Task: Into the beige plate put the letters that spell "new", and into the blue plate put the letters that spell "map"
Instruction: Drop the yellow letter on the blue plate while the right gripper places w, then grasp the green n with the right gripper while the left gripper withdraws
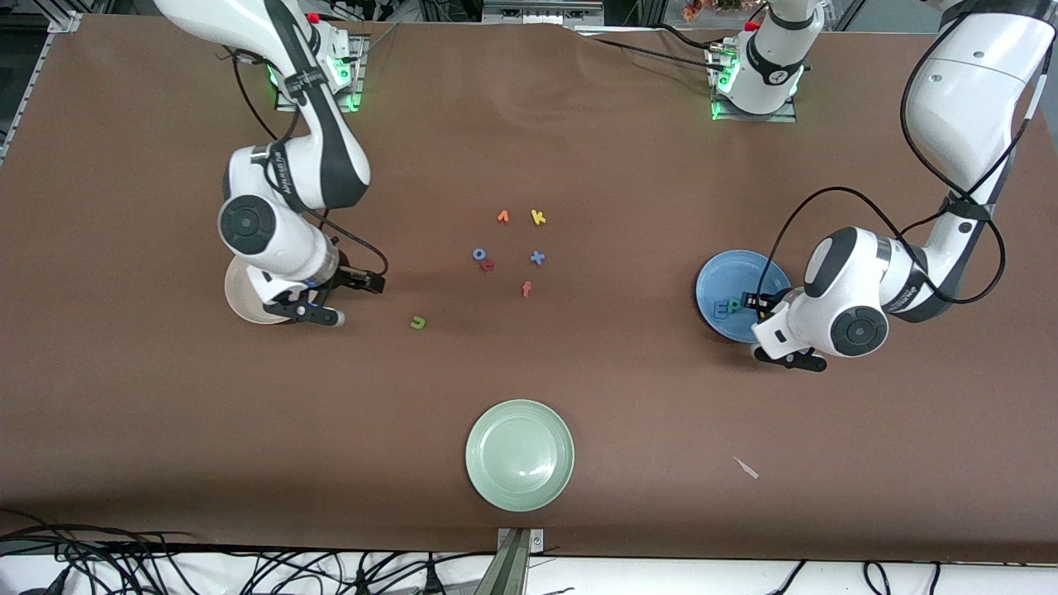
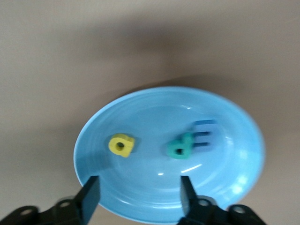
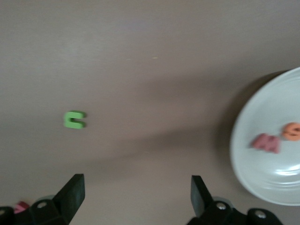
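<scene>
The blue plate (image 2: 150, 112) lies at the left arm's end of the table and holds a yellow a (image 2: 122, 144), a teal p (image 2: 180, 146) and a blue m (image 2: 205, 133). My left gripper (image 2: 139, 194) hangs open and empty over that plate's rim. At the right arm's end, the beige plate (image 3: 253, 173) holds a pinkish-red w (image 3: 266, 142) and an orange e (image 3: 292, 131). My right gripper (image 3: 136, 187) is open and empty over bare table beside it. The olive-green n (image 1: 418, 322) lies on the table between the beige plate and the middle.
In mid-table lie loose letters: an orange one (image 1: 502, 216), a yellow k (image 1: 538, 217), a blue o (image 1: 478, 254) touching a dark red letter (image 1: 487, 265), a blue x (image 1: 537, 258) and an orange-red f (image 1: 526, 288). A pale green plate (image 1: 519, 454) sits nearest the front camera.
</scene>
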Available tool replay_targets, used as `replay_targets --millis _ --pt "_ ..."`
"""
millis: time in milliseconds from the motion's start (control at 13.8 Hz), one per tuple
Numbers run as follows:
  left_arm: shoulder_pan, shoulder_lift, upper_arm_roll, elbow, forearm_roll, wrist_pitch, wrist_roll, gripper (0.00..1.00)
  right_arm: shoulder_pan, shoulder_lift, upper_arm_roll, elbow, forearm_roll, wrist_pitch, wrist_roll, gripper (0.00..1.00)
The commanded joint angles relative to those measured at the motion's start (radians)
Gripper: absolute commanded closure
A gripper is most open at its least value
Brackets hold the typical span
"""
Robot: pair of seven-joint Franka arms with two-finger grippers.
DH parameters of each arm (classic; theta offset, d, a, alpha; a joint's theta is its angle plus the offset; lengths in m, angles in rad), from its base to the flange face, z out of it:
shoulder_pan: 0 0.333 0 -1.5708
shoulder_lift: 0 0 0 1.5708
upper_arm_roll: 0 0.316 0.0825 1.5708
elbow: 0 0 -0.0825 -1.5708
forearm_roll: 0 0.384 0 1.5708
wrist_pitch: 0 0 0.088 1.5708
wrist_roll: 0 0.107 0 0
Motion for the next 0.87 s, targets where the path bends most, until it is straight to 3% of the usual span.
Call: replay_targets --millis 0,290,653,798 --pt "-0.013 -0.095 -0.030 0.069 0.011 -0.097 0.006 0.00 -0.005 0.112 0.033 0.134 0.079 -0.011 0.064 0.00" --pt "-0.007 -0.202 -0.047 0.131 0.005 -0.148 0.004 0.00 0.014 0.203 0.043 0.226 0.093 0.009 0.135 0.00" --pt "-0.007 -0.251 -0.056 0.397 -0.085 -0.420 0.006 0.00 0.045 0.264 0.044 0.215 0.093 0.135 0.169 0.00" --pt "-0.010 -0.262 -0.041 0.418 -0.100 -0.418 0.010 0.00 0.049 0.273 0.044 0.215 0.093 0.142 0.170 0.01"
